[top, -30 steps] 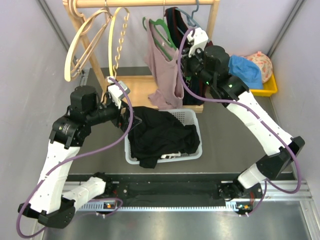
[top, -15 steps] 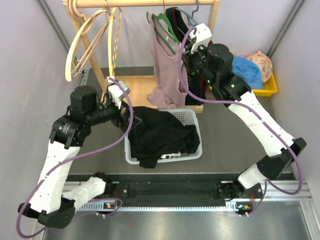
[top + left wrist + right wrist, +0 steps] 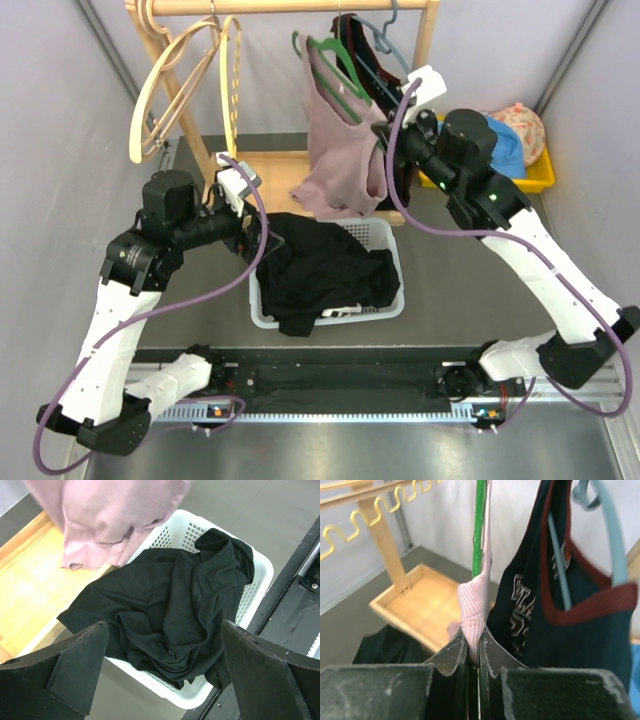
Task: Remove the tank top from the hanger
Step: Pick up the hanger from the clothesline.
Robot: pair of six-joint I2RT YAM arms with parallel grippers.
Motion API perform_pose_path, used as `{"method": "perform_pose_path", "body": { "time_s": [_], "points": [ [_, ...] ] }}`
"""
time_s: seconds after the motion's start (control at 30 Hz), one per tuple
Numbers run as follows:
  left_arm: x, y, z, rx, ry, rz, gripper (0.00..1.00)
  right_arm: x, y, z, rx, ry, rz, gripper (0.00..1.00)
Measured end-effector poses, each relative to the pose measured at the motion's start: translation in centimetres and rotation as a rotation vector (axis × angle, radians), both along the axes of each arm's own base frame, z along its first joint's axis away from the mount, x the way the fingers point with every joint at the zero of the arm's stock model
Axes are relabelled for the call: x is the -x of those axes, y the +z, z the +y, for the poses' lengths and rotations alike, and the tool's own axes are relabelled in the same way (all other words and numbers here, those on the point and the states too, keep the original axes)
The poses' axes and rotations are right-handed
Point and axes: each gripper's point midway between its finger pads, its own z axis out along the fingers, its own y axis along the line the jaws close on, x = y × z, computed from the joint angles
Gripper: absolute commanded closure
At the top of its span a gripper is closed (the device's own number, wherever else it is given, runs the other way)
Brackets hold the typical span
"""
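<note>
Top external view: two arms reach from the near edge over a grey table (image 3: 470,270); the wrist views fill in the close detail.
Rack: a wooden clothes rack (image 3: 290,7) stands at the far side, its flat wooden base beneath the rail.
Basket: a white laundry basket (image 3: 396,300) sits just in front of the rack's base, between the two arms.
Black garment: a crumpled black garment (image 3: 320,265) fills the basket and spills over its left rim.
Tank top: the mauve tank top (image 3: 345,150) hangs from the rail, still on its hanger, with its hem over the rack's base just behind the basket's far rim.
Navy top: a navy tank top (image 3: 540,605) with red trim hangs just right of the mauve one on a blue-grey hanger (image 3: 607,530).
Wooden hangers: several pale wooden hangers (image 3: 170,90) hang empty at the left end of the rail.
Yellow bin: a yellow bin (image 3: 535,175) sits at the far right, with a blue cloth (image 3: 490,140) lying over it.
Green hanger: the green hanger (image 3: 325,55) carries the mauve tank top, its arm running up beside the strap.
Right gripper: the right gripper (image 3: 472,652) is clenched on a ribbed fold of the mauve tank top's strap, right beside the green hanger.
Left gripper: the left gripper (image 3: 164,625) hangs above the basket with its fingers spread wide, grasping nothing.
</note>
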Motion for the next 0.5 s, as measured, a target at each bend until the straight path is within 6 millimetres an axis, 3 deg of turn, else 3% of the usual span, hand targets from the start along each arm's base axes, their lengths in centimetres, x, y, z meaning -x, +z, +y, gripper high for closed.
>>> {"method": "perform_pose_path", "body": {
  "time_s": [0.2, 0.37, 0.43, 0.5],
  "points": [
    [0.0, 0.0, 0.0, 0.001, -0.003, 0.000, 0.01, 4.7, -0.9, -2.0, 0.003, 0.065, 0.056, 1.00],
    [-0.2, 0.5, -0.1, 0.006, -0.001, -0.008, 0.01, 9.3, 3.1, -4.3, -0.059, 0.115, -0.014, 1.00],
    [-0.3, 0.9, 0.0, 0.009, 0.001, -0.014, 0.01, 11.4, 6.3, -5.5, -0.102, 0.137, -0.077, 1.00],
    [-0.4, 1.1, 0.0, 0.014, 0.003, -0.021, 0.01, 12.6, 8.1, -6.1, -0.129, 0.148, -0.116, 1.00]
  ]
}}
